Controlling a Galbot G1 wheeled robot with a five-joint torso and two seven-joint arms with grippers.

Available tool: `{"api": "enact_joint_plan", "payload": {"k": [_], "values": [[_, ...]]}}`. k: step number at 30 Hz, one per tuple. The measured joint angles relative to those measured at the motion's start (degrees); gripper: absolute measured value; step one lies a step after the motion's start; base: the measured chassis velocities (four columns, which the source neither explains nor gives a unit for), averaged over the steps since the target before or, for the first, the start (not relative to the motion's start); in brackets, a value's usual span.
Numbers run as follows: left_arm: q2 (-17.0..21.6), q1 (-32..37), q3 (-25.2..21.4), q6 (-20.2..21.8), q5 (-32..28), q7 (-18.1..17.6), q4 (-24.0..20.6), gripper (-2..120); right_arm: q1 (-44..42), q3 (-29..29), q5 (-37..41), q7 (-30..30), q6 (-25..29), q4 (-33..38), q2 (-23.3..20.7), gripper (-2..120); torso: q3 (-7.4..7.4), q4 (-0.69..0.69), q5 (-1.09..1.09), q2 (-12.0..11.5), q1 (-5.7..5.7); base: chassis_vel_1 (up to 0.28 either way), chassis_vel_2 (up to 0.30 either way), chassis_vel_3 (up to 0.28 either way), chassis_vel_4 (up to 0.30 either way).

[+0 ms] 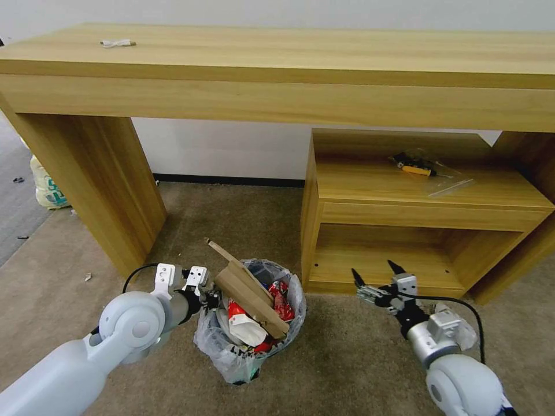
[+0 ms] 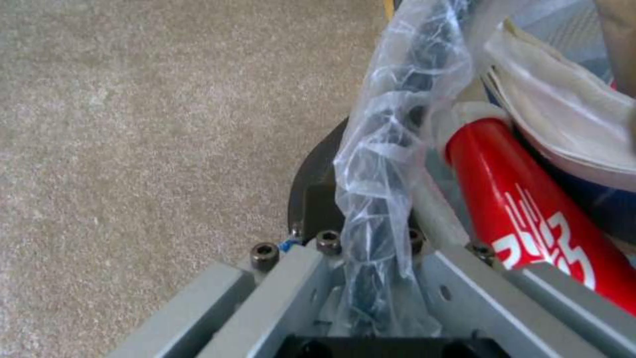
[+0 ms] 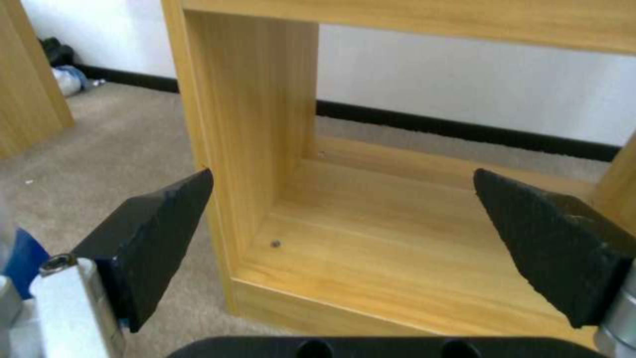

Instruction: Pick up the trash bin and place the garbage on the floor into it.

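Trash bin (image 1: 248, 341): stands on the floor (image 1: 347, 358) before the desk (image 1: 277, 75), its black wall mostly hidden by the crinkled clear liner (image 2: 384, 149).
Garbage (image 1: 254, 306): heaped above the rim; a cardboard piece (image 1: 248, 294), wooden stick (image 1: 222, 251) and red wrapper (image 1: 280, 300) can be made out, lower items buried. A red can (image 2: 530, 209) lies partly cut off in the left wrist view.
Left gripper (image 1: 209, 300): at the bin's left rim, clamped on the liner; fingertips hidden by the plastic.
Right gripper (image 1: 374, 276): held wide, holding nothing, before the low shelf (image 1: 404, 254).
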Motion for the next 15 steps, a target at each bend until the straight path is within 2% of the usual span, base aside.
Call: {"api": "enact_joint_plan", "payload": {"k": [10,15], "values": [[0.16,0.00,-0.35,0.00,-0.12,0.02,-0.10,0,-1.34,1.41,0.46,-0.52,-0.01,-0.31,-0.23,100,0.00,0.01,0.00,0.00,0.00,0.000,0.000,0.000,0.000],[0.11,0.02,-0.40,0.00,-0.20,0.03,-0.09,0,-1.85,2.36,1.08,-0.92,-0.10,-0.75,-0.60,100,0.00,0.01,0.00,0.00,0.00,-0.063,-0.061,0.062,0.065]]}}
